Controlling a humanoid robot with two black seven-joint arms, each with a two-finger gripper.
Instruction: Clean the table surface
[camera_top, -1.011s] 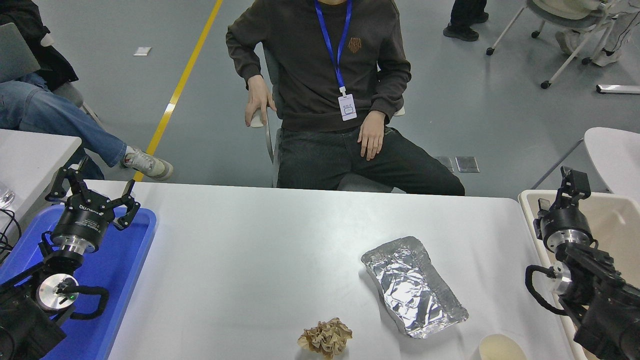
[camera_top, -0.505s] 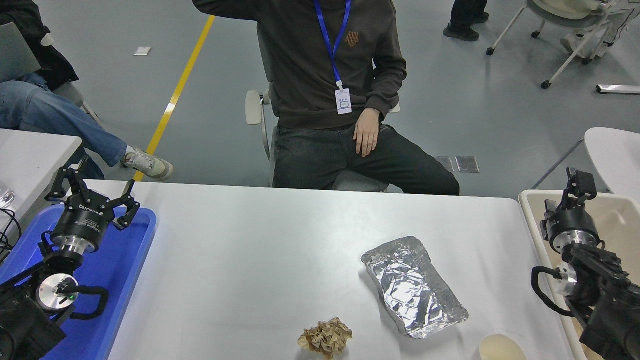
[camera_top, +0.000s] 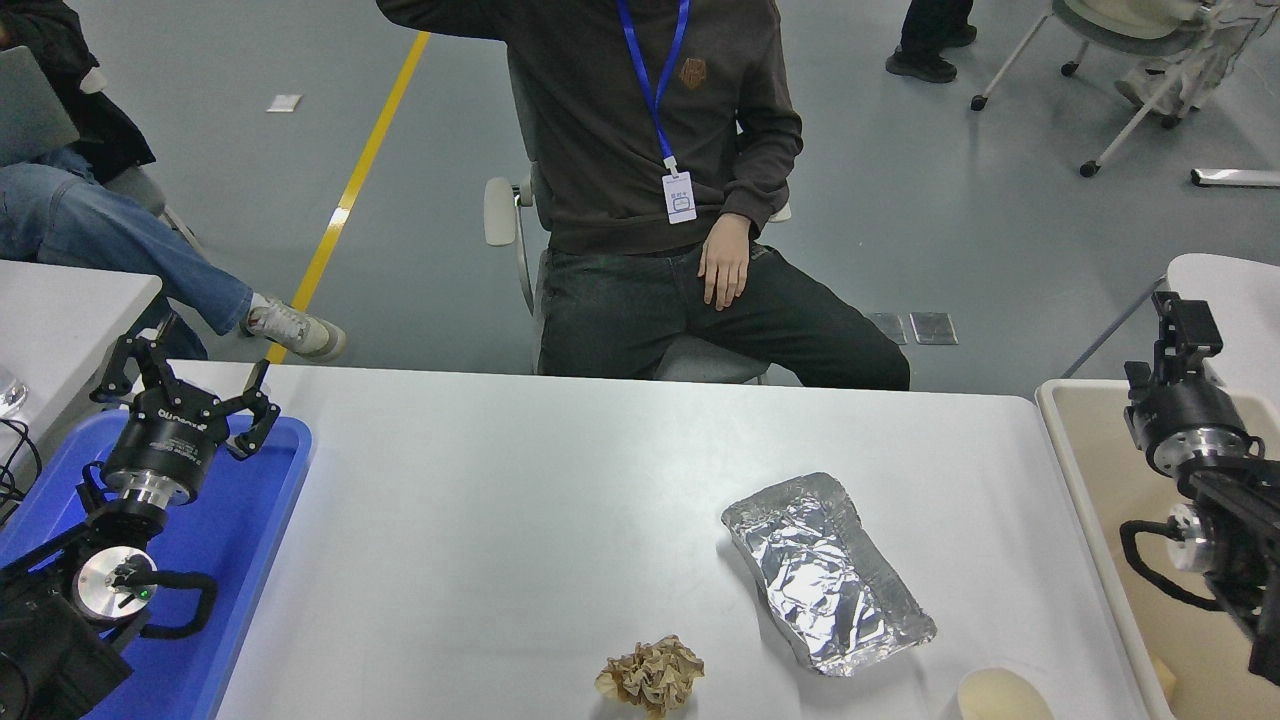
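The table surface is a wide white top filling the lower half of the head view. On it lie a crumpled foil tray right of centre, a ball of crumpled brown paper near the front edge and a pale paper cup at the bottom right. My right gripper hangs off the table's right end, above a beige bin, and is seen edge-on. My left gripper is parked open over the blue tray at the lower left.
A person in a dark sweater sits at the far side, one hand resting on a thigh. Another person's legs reach in at the upper left. A second white table stands left, and another right.
My right arm has risen a little and turned, still over the beige bin. The seated person has lifted one arm and shifted in the chair.
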